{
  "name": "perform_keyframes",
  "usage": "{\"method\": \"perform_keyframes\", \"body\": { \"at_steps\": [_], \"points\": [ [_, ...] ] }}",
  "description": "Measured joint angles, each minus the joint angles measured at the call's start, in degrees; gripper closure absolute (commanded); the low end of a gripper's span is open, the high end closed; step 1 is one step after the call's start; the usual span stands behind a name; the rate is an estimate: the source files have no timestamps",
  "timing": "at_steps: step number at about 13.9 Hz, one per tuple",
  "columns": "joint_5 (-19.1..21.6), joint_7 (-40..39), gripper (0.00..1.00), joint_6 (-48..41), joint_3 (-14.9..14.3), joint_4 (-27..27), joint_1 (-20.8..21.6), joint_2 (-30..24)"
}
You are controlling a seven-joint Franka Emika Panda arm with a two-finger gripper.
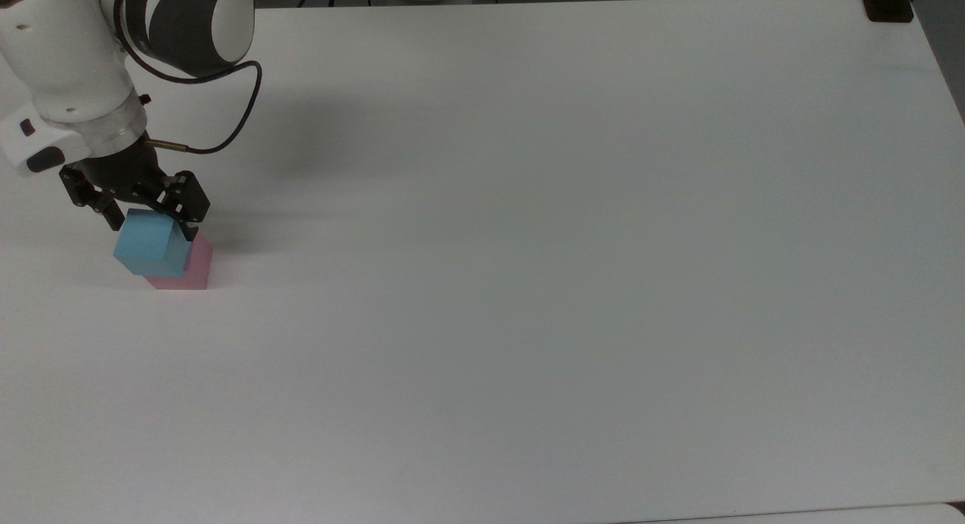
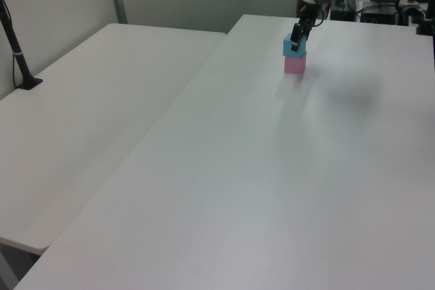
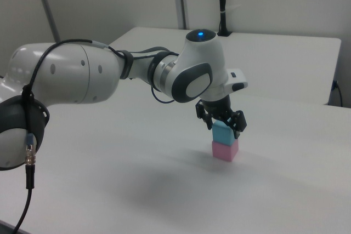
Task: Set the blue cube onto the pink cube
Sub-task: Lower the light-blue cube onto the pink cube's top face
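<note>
The end effector (image 3: 222, 125) sat spread around the blue cube (image 3: 222, 132) — fingers looked parted, grip let go. The cube rested on the pink cube (image 3: 225, 150) near the tabletop (image 1: 528, 283) edge at the top view's left — stacking apparently done, only the retreat left.

The blue cube (image 1: 151, 243) is a light sky blue with plain faces, and the pink cube (image 1: 192, 268) is a pale pastel pink, likewise plain. The surface (image 1: 528, 245) is matte white. The gripper (image 1: 148, 215) and its fingers (image 1: 186, 228) are black. The arm (image 3: 82, 80) has glossy white shells with dark grey joint bands, a black cable (image 1: 226, 117), and a small blue light (image 3: 201, 34) glowing on one joint.
</note>
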Motion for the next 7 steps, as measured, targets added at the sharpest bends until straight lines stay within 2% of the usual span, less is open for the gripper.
{"method": "perform_keyframes", "body": {
  "at_steps": [4, 7],
  "points": [
    [-0.08, 0.02, 0.0, -0.13, 0.0, 0.33, -0.01, -1.34],
    [-0.39, 0.02, 0.0, -5.2, 0.03, 1.28, 0.03, -7.47]
  ]
}}
